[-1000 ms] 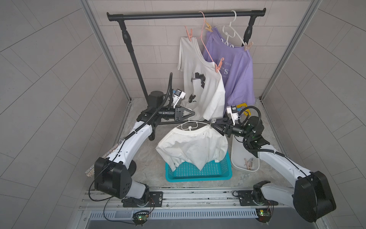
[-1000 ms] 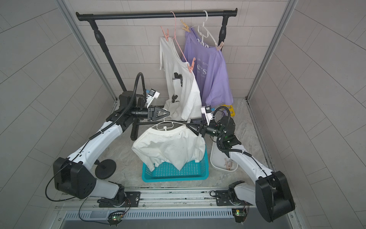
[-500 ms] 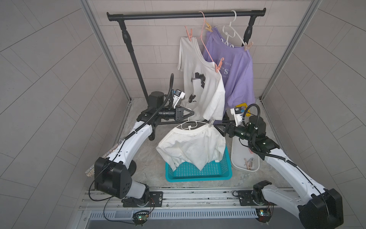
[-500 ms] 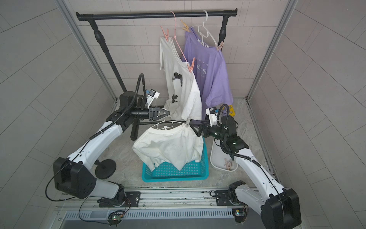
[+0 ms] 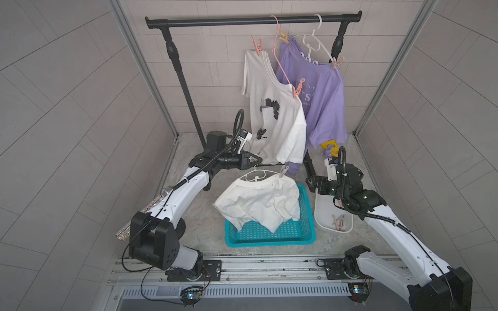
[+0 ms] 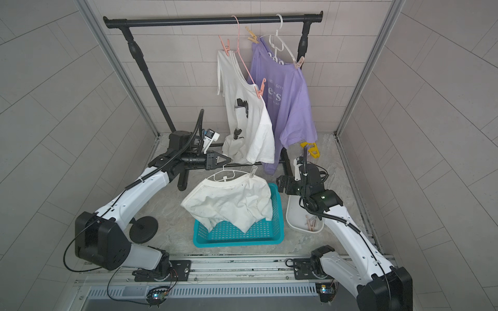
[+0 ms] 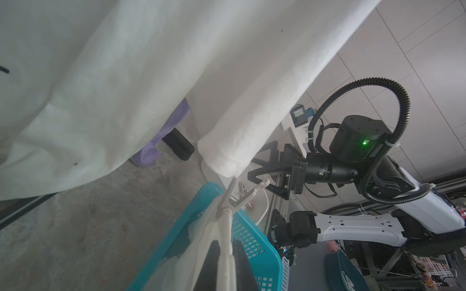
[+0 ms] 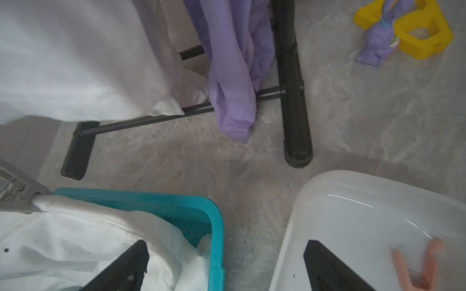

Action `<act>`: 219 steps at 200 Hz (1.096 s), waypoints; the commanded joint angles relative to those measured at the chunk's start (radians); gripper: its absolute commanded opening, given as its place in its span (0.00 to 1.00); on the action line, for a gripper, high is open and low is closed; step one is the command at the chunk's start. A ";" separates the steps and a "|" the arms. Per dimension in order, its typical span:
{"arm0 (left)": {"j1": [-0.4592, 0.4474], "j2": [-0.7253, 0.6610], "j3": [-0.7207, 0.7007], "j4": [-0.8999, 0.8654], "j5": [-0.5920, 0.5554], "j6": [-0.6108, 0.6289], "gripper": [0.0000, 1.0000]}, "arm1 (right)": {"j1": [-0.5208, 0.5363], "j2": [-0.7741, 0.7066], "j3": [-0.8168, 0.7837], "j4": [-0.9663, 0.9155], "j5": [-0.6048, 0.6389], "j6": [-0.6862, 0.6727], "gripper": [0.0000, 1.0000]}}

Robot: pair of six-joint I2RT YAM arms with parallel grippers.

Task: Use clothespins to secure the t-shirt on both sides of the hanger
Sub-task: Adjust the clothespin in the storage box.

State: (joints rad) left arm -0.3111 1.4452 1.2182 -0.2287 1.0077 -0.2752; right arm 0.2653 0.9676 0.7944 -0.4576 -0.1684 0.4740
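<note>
Nearest, a teal basket (image 5: pixel 269 239) sits on the marbled table (image 5: pixel 199 215), and just to its right is a white tray (image 5: pixel 322 212). A few loose clothespins (image 5: pixel 338 221), salmon and pale, lie in the tray's near end. One salmon pin is plain in the right wrist view, though blurred.

A crumpled white t-shirt (image 5: pixel 258 202) droops over the basket's far half, with its lower folds inside the basket. Its neckline is threaded on a white hanger (image 5: pixel 265 174). A grey clothespin (image 5: pixel 283 171) is clipped on the hanger's right shoulder and pinches the shirt's edge there. No pin shows on the left shoulder.

The right gripper (image 5: pixel 310 184) hovers low between the basket and the tray. Its jaws are spread wide and hold nothing. In the right wrist view one jaw hangs over the shirt and the other over the tray.

Slightly farther back, the left gripper (image 5: pixel 257 160) reaches in from the left. Its jaws are pressed together on the hanger's hook, which carries the shirt clear of the table.

Behind both stands a black rack (image 5: pixel 242 21). A printed white shirt (image 5: pixel 275 115) hangs from it on a pink hanger (image 5: pixel 279 51), and a purple shirt (image 5: pixel 323 102) hangs beside it. Each of the two is pinned at both shoulders.

A yellow block (image 5: pixel 330 146) and a small purple toy (image 8: pixel 378 42) lie by the rack's right foot.
</note>
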 commanded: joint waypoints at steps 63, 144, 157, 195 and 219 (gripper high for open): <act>-0.008 -0.063 -0.091 0.051 -0.052 0.027 0.00 | -0.015 -0.015 -0.008 -0.297 0.334 0.015 0.87; -0.017 -0.089 -0.117 0.049 -0.057 0.034 0.00 | -0.018 0.042 -0.100 -0.349 0.318 0.138 0.53; -0.019 -0.089 -0.117 0.049 -0.055 0.034 0.00 | -0.018 0.049 -0.114 -0.344 0.315 0.150 0.52; -0.023 -0.089 -0.118 0.049 -0.054 0.034 0.00 | -0.018 0.069 -0.163 -0.306 0.329 0.153 0.42; -0.023 -0.086 -0.118 0.050 -0.054 0.033 0.00 | -0.018 0.100 -0.201 -0.282 0.329 0.151 0.40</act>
State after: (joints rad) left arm -0.3279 1.3853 1.1065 -0.2066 0.9401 -0.2535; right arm 0.2493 1.0443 0.6285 -0.7540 0.1375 0.6071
